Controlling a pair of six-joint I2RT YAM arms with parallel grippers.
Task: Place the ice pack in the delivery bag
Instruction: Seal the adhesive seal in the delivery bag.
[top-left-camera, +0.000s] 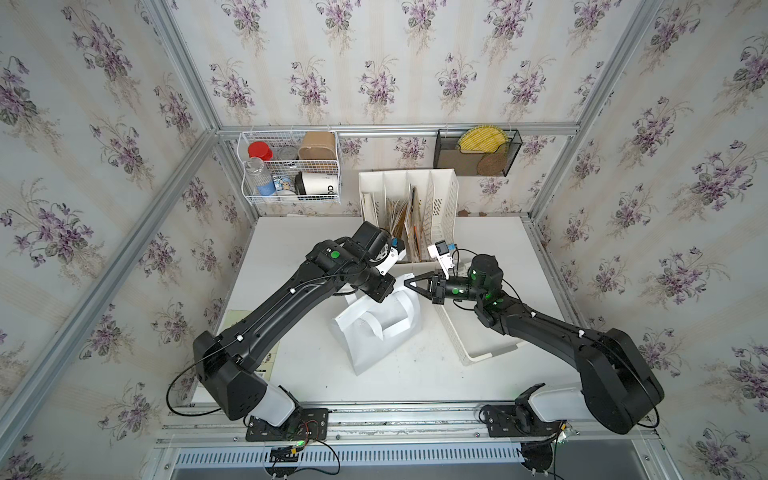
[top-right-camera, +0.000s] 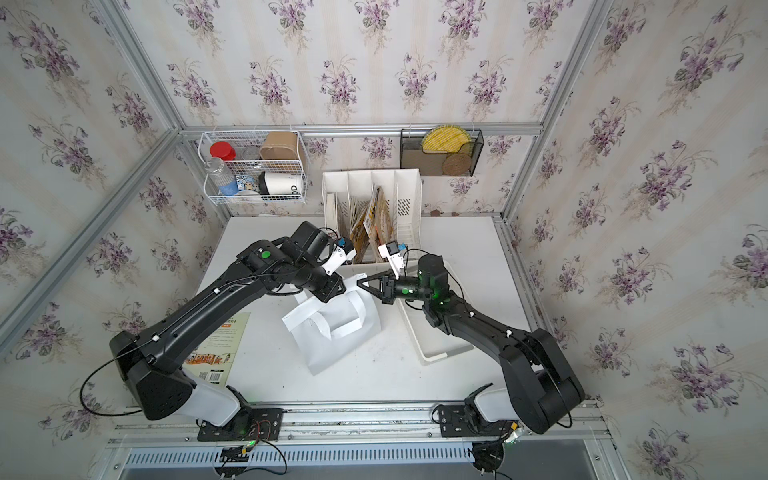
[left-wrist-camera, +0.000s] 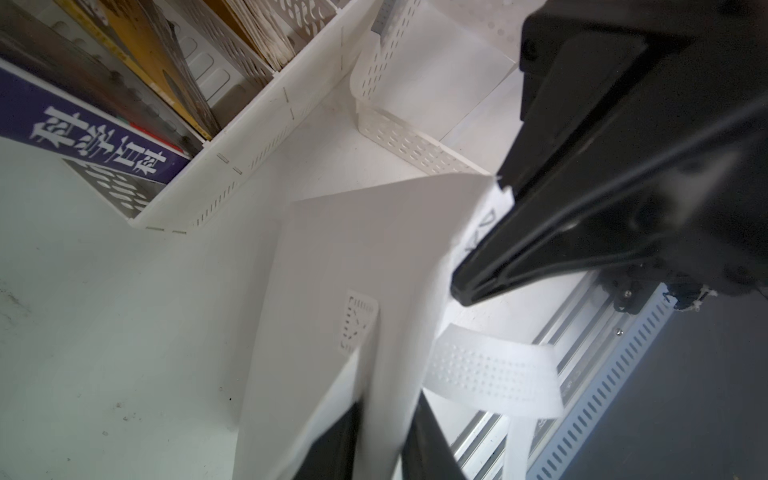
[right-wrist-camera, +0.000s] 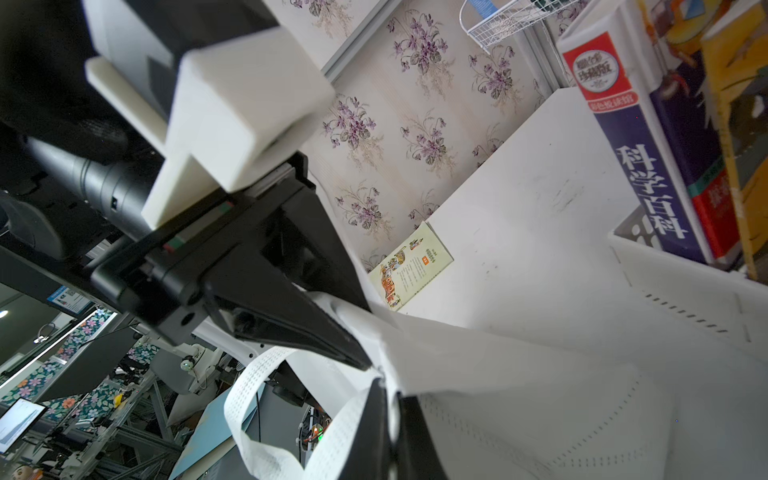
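Right claw (right-wrist-camera: 390, 419): nearest the lens; jaws together, clamped on the rim of the delivery bag (right-wrist-camera: 519, 407).
Left claw (left-wrist-camera: 382, 440): one jaw on each side of the same bag's rim, small gap between them; cannot tell if it pinches the cloth.
Bag location: middle of the surface (top-left-camera: 299, 374), slumped, rim held up between both claws. One strap (top-left-camera: 394, 329) lies across its side. Looks flat in both top views, mouth not spread.
Ice pack: not seen in any view; may be hidden.
Basket (top-left-camera: 486, 355): white, perforated, just beside the bag, under the right arm; contents hidden.
Progress: early, by my read. Bag gripped at the rim; opening it looks like the step in hand. Left: find pack, pick it, drop it in.
Writing: dark blue book spine (left-wrist-camera: 99, 143) in the file rack (top-left-camera: 442, 208) reads 科学百科. Red label (right-wrist-camera: 598, 70) on the next spine is too small to be sure. Cup (top-left-camera: 318, 185) in the wire basket (top-left-camera: 286, 134) shows "OD". Booklet (top-right-camera: 220, 345) has a barcode, text unreadable.
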